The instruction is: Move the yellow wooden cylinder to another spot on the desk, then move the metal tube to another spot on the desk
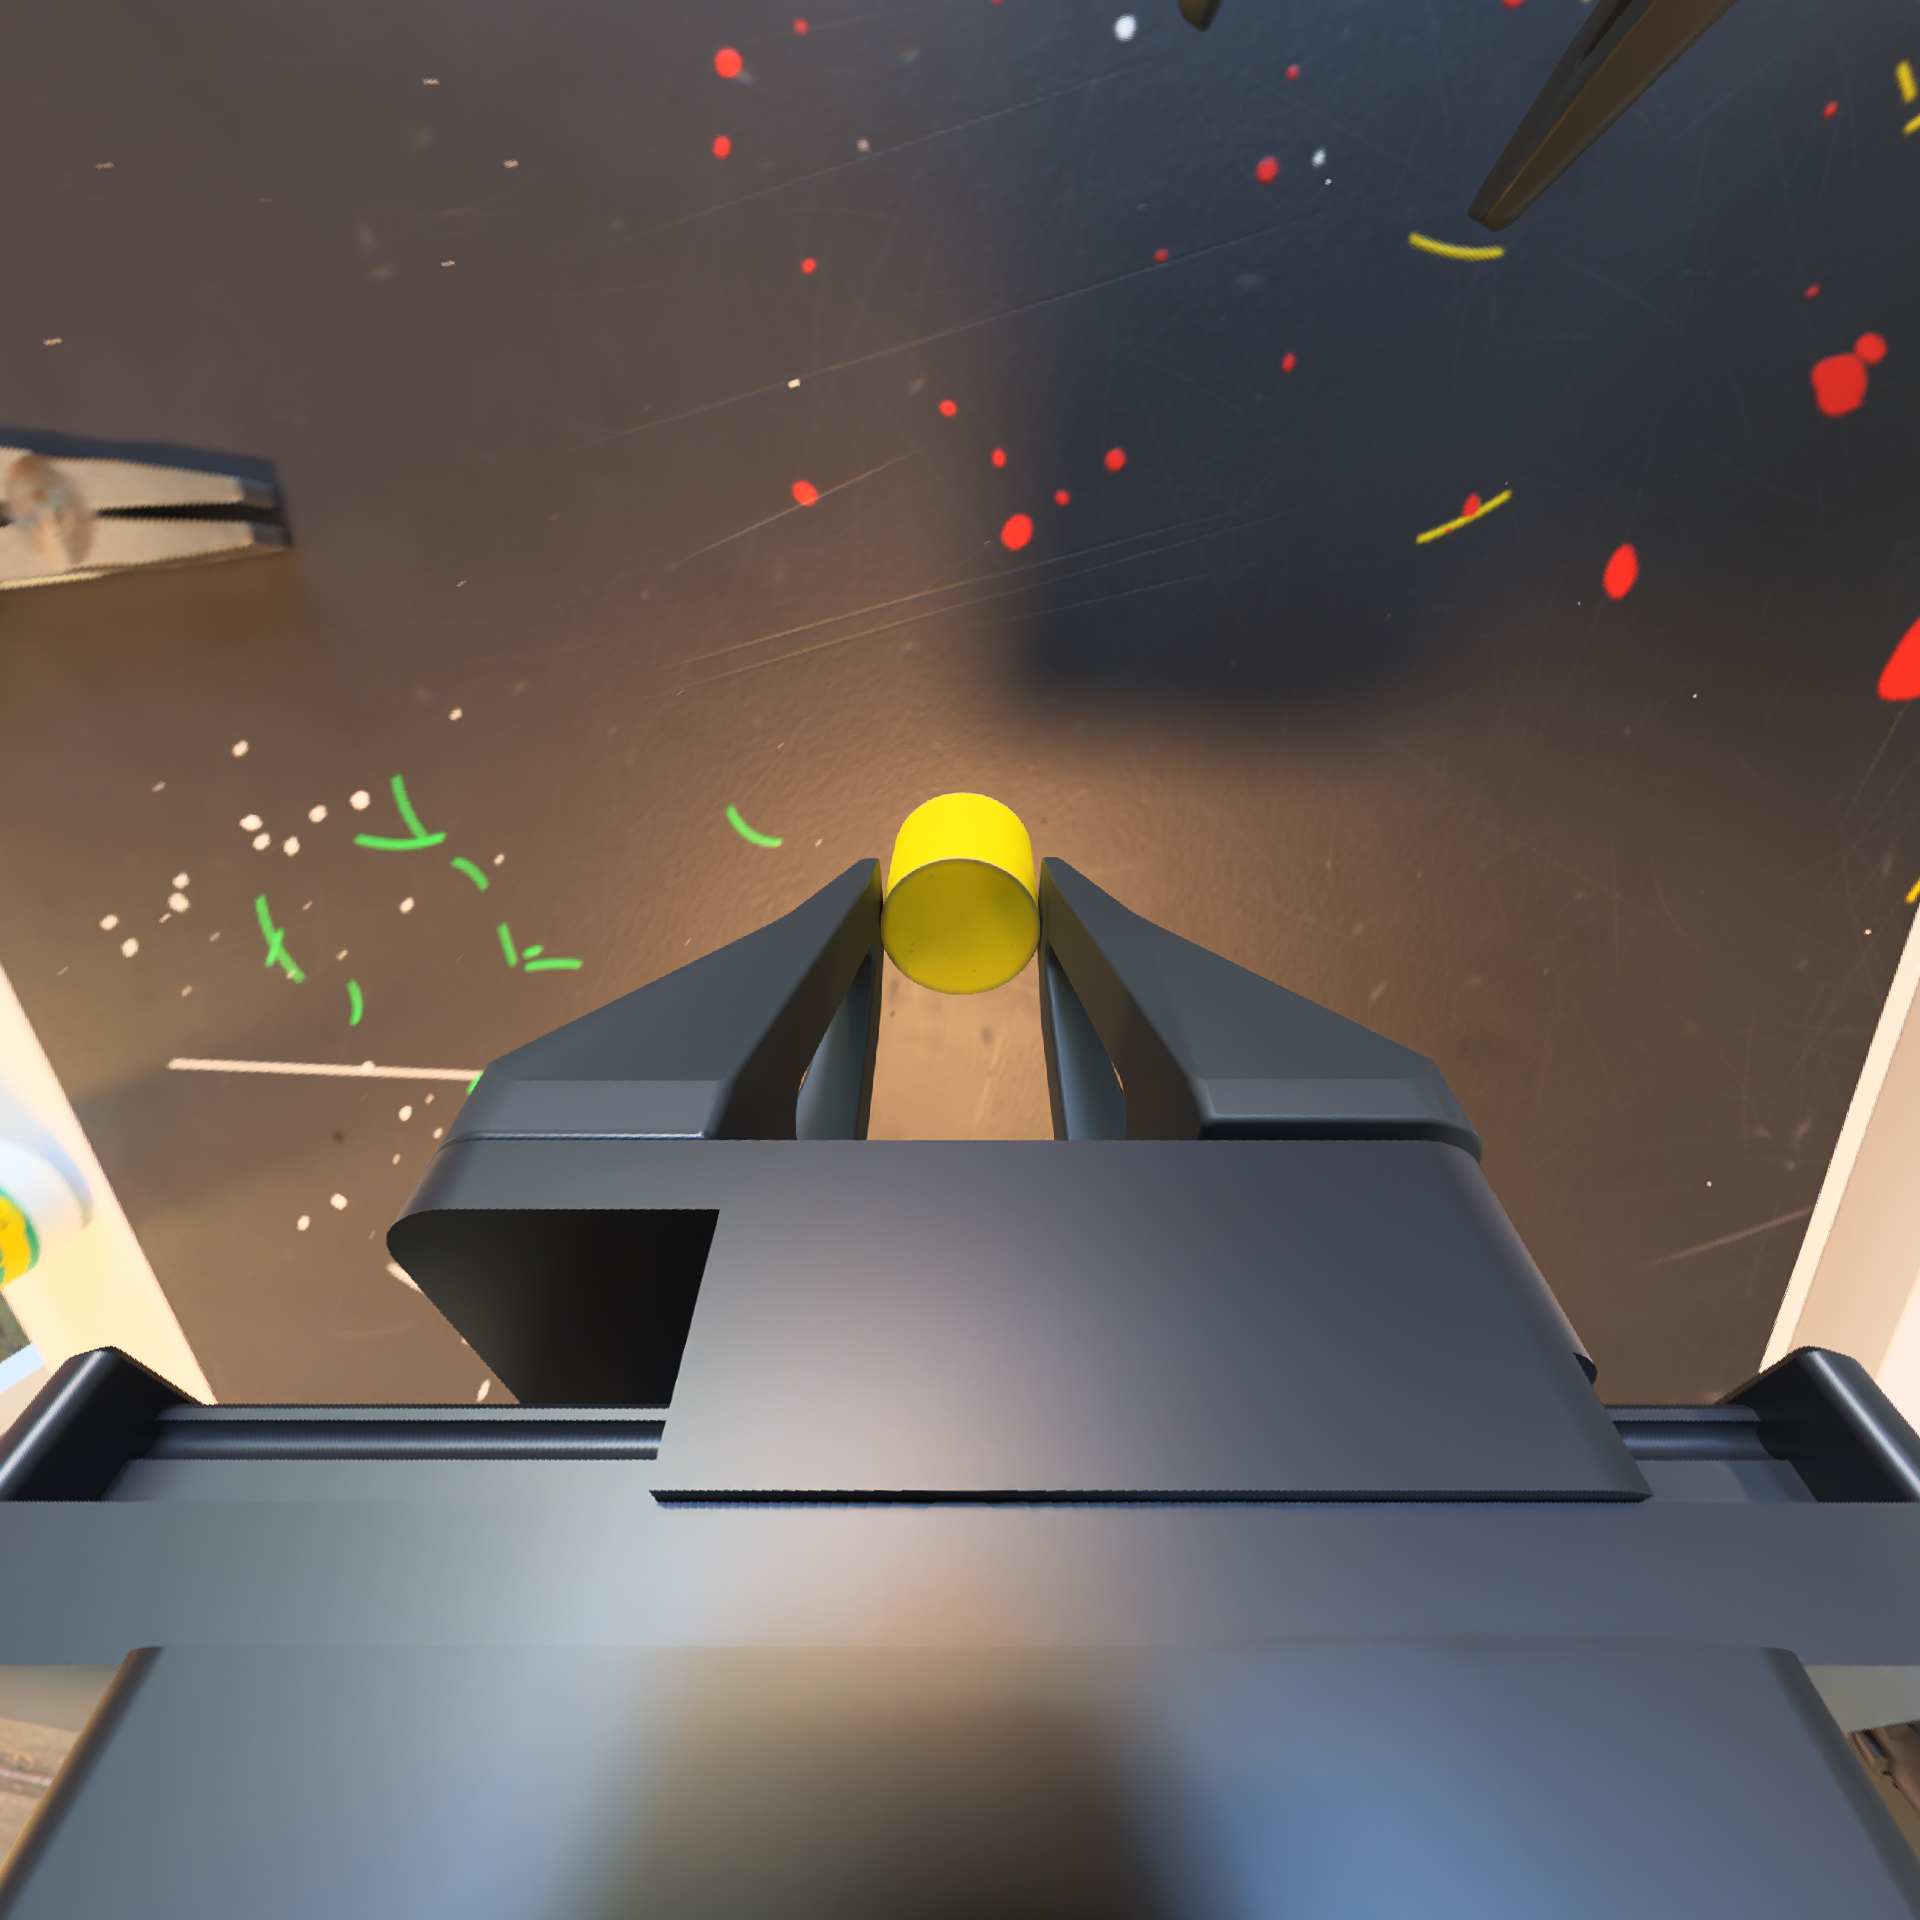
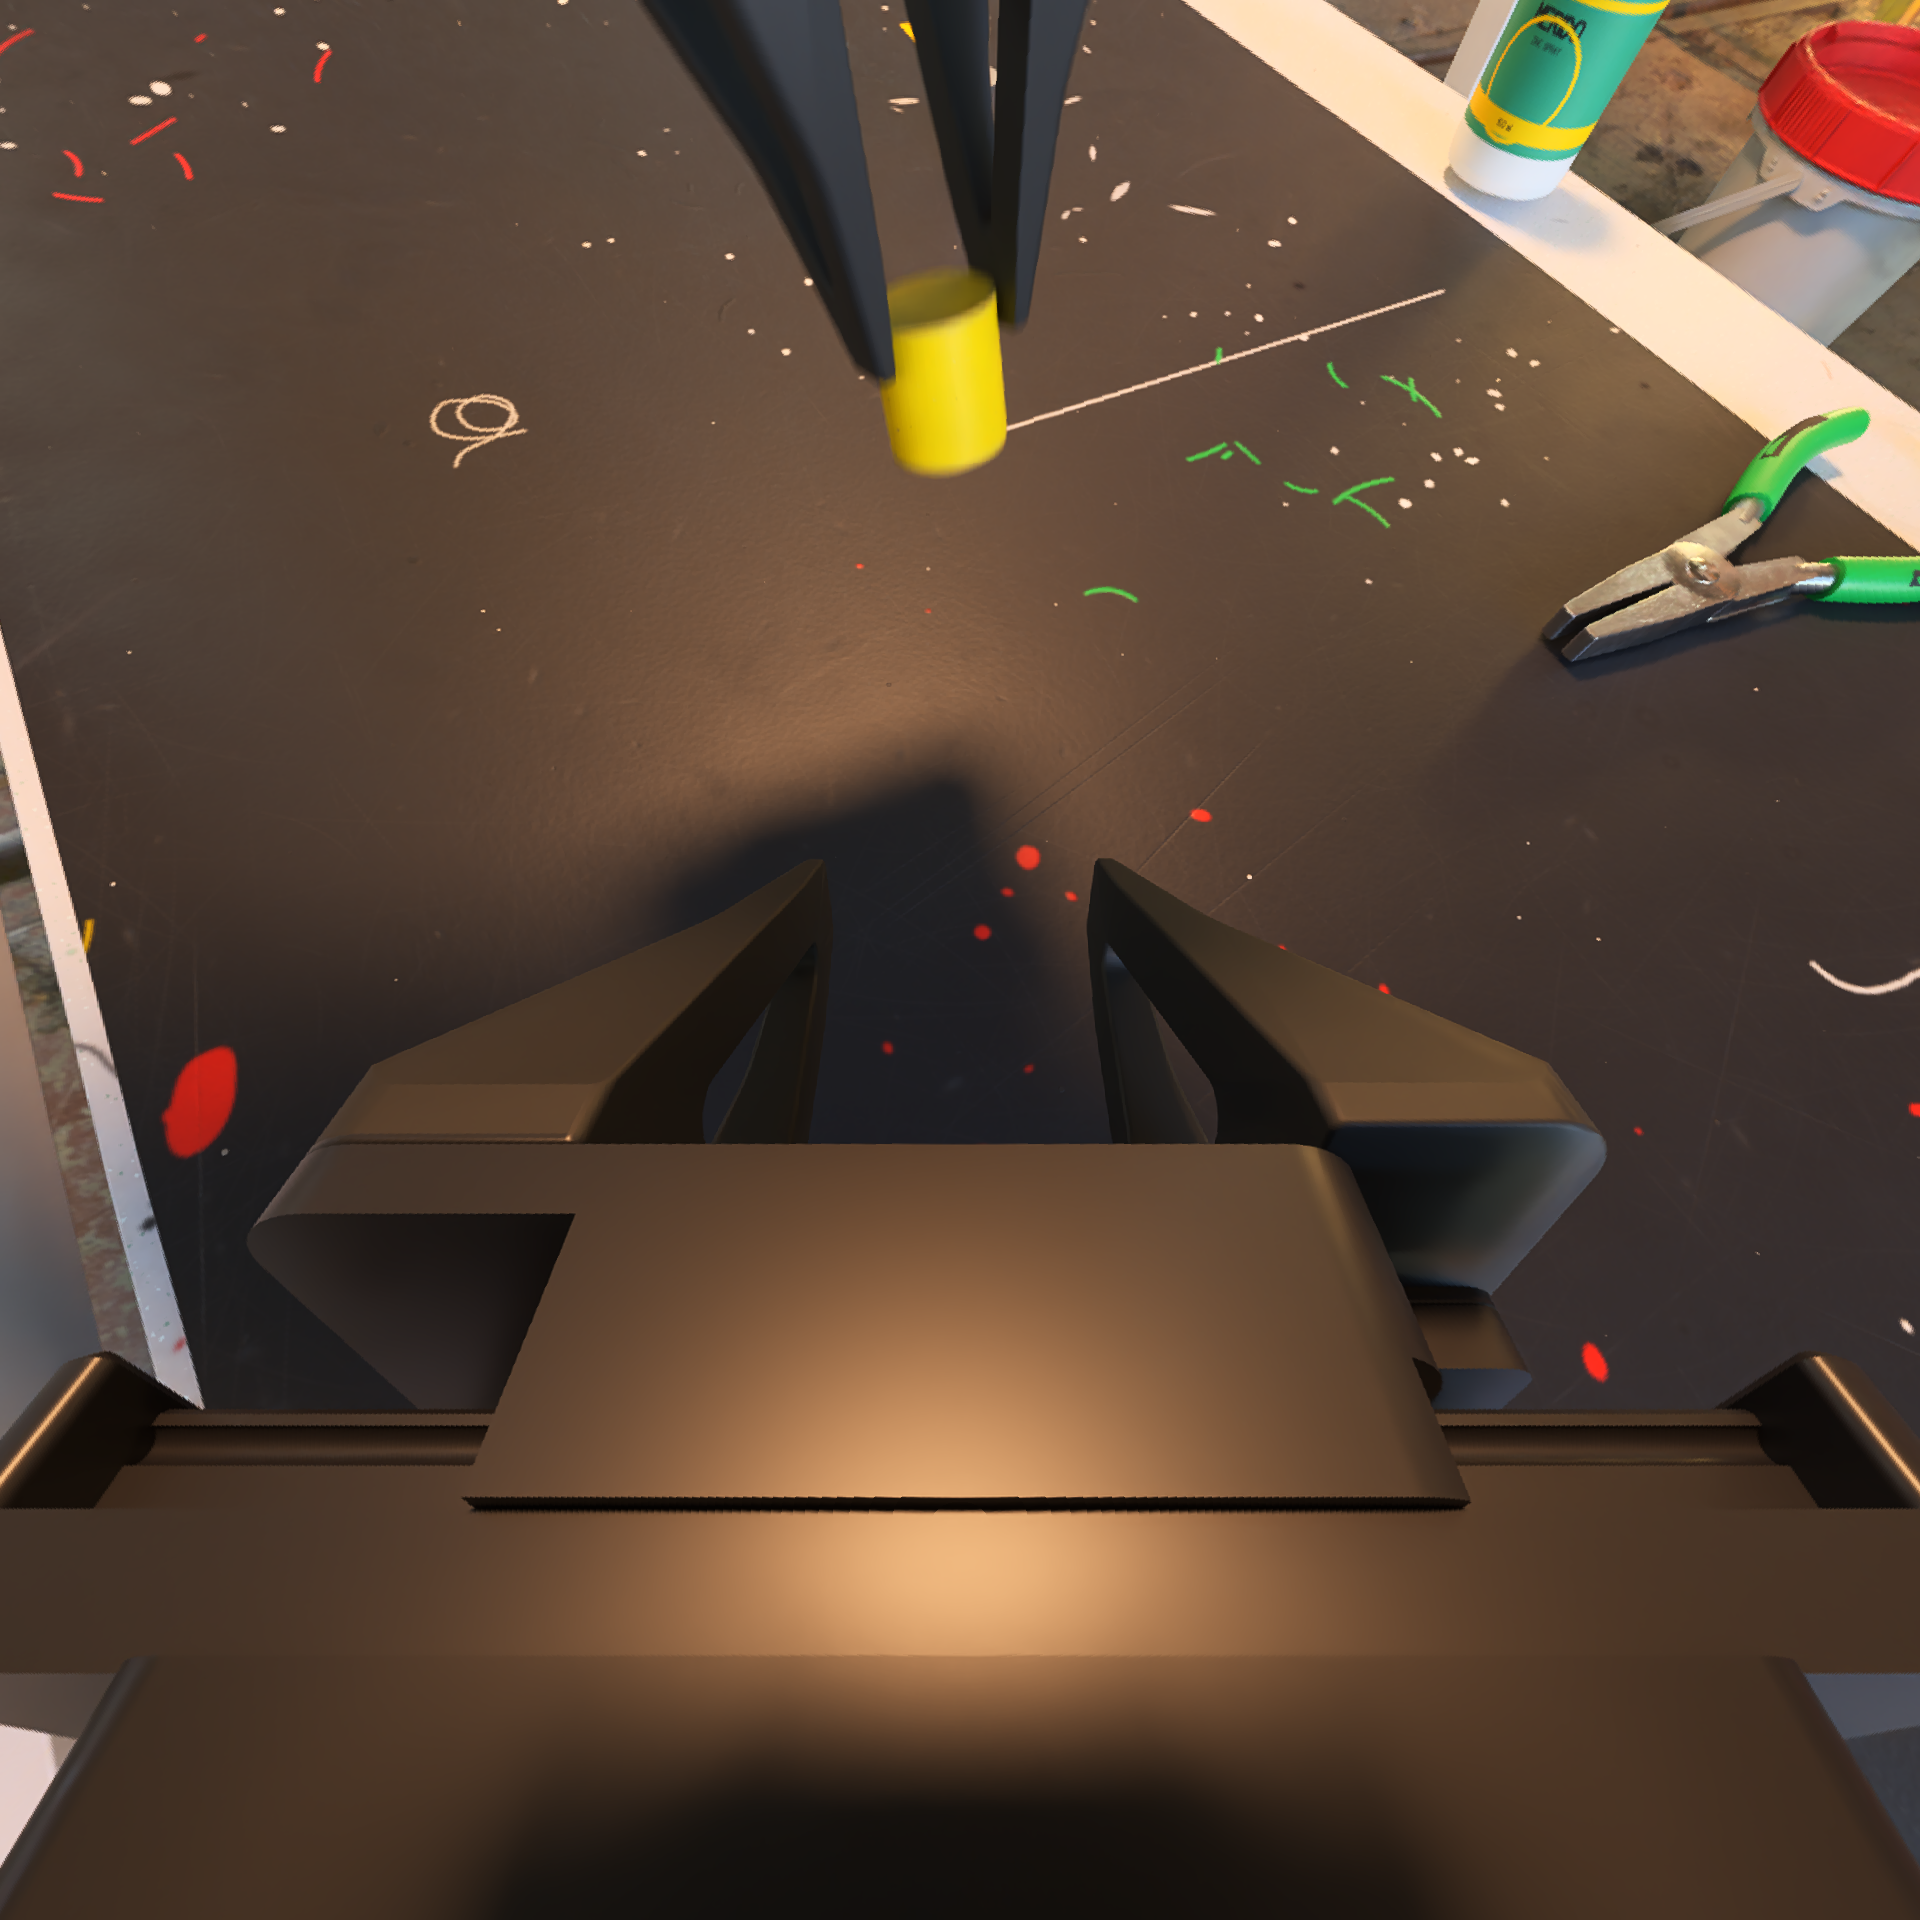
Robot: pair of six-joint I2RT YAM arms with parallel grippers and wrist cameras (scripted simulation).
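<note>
My left gripper [image 1: 961, 914] is shut on the yellow wooden cylinder [image 1: 961, 920] and holds it between its fingertips above the dark desk [image 1: 727, 468]. In the right wrist view the same cylinder [image 2: 943, 379] hangs upright between the left gripper's fingers [image 2: 831, 208], clear of the desk surface. My right gripper [image 2: 958, 883] is open and empty, low over the desk, nearer than the cylinder. No metal tube shows in either view.
Green-handled pliers [image 2: 1725, 571] lie at the right of the desk; their jaws show at the left in the left wrist view [image 1: 135, 514]. A glue bottle [image 2: 1538, 94] and a red-lidded tub [image 2: 1839, 156] stand at the desk's white edge. Paint flecks cover the desk.
</note>
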